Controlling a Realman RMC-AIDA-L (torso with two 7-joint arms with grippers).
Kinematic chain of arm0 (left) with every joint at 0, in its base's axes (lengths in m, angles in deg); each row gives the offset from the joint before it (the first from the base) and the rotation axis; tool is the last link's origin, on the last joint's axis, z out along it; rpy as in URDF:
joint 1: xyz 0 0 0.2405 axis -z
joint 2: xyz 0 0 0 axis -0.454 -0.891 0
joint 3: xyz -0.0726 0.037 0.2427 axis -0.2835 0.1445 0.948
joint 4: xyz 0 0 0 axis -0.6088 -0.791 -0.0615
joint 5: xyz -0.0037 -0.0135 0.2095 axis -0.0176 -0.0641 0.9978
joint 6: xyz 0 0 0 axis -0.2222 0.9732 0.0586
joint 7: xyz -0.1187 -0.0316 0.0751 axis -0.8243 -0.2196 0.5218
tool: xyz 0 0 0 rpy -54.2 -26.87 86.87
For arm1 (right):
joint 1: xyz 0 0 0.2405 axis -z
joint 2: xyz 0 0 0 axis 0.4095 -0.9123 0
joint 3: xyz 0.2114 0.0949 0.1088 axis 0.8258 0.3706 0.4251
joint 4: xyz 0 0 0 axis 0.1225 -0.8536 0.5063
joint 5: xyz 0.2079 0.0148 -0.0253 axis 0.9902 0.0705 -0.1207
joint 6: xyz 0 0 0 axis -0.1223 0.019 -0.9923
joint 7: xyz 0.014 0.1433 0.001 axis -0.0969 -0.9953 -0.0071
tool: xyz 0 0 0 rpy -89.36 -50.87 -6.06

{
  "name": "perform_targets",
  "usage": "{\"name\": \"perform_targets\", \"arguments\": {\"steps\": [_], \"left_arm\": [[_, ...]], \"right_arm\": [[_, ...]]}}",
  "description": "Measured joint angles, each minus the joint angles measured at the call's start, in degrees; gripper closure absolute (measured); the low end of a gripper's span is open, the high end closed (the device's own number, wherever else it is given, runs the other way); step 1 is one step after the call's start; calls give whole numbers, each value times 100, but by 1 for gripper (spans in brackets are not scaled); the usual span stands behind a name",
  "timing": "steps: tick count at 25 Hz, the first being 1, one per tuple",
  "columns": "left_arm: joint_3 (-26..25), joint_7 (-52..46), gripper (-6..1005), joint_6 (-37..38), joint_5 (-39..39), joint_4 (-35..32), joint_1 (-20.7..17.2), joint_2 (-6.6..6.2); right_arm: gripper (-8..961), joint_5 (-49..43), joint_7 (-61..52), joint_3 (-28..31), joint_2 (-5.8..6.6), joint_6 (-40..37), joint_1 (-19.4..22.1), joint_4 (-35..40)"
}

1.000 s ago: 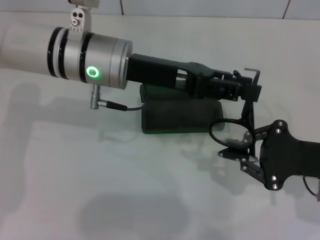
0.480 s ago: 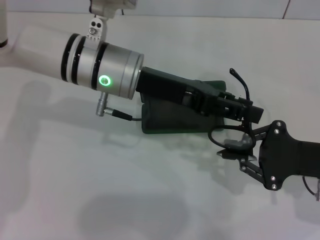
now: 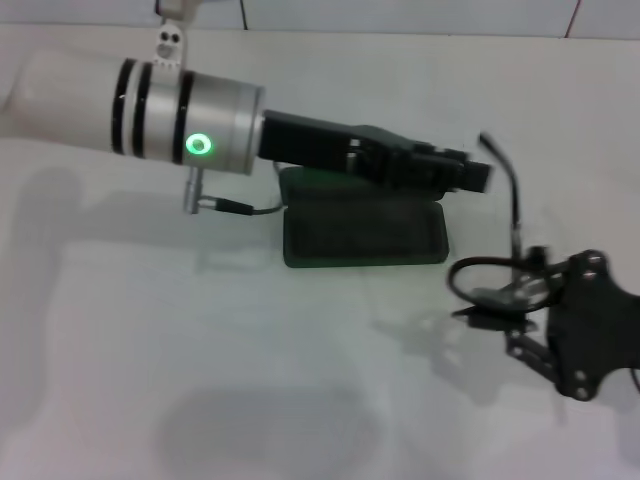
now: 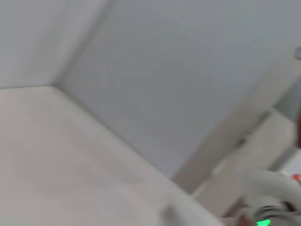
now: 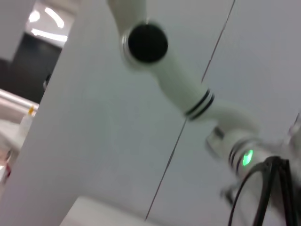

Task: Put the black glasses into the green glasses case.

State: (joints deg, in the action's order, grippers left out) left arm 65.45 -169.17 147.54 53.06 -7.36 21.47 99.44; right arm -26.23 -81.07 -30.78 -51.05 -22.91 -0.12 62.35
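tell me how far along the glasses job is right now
Done: the green glasses case lies open on the table, and the black glasses are off the table, held by the right gripper beside the case's right end. In hand: the left gripper hovers over the case's back edge, apart from the glasses. Left: the glasses are not yet inside; they must go over the case and be released.

The head view looks steeply down from close above the table [image 3: 110, 360], the left arm [image 3: 180, 110] filling its upper left, while both wrist views tilt upward at the walls, the right wrist view sharing that arm [image 5: 197, 101] and the glasses [image 5: 263, 188] with it.
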Motion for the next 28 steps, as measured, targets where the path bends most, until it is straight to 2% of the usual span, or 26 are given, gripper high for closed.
{"name": "perform_targets", "arguments": {"steps": [3,6,8,12,16,20,22,23,28], "left_arm": [[23,14,484,-316,202,-3,-147,-41],[26,43,485,-564,488,1,-231,-21],[27,135,485,-740,554,30,-249,39],[75,614,486,-1110,319,227,-147,215],[351,1253,486,-1089,-509,722,-58,204],[413,1636,487,-954,-980,762,-206,202],[413,1705,488,-836,-1053,747,-258,197],[381,1890,488,-444,-1149,725,-330,165],[388,1987,489,-94,-1123,654,-355,129]], "right_arm": [[836,293,257,62,0,-361,182,55],[836,469,466,44,-10,-744,262,62],[836,482,524,-76,-24,-1015,227,34],[836,748,534,-684,-30,-1210,31,-114],[836,1590,496,-1703,-30,-717,-320,-471],[836,2223,270,-2377,-31,-69,-444,-581],[836,2396,106,-2550,-30,236,-449,-567],[836,2449,54,-2591,-30,322,-449,-565],[836,2675,-275,-2634,-30,805,-439,-560]]}}
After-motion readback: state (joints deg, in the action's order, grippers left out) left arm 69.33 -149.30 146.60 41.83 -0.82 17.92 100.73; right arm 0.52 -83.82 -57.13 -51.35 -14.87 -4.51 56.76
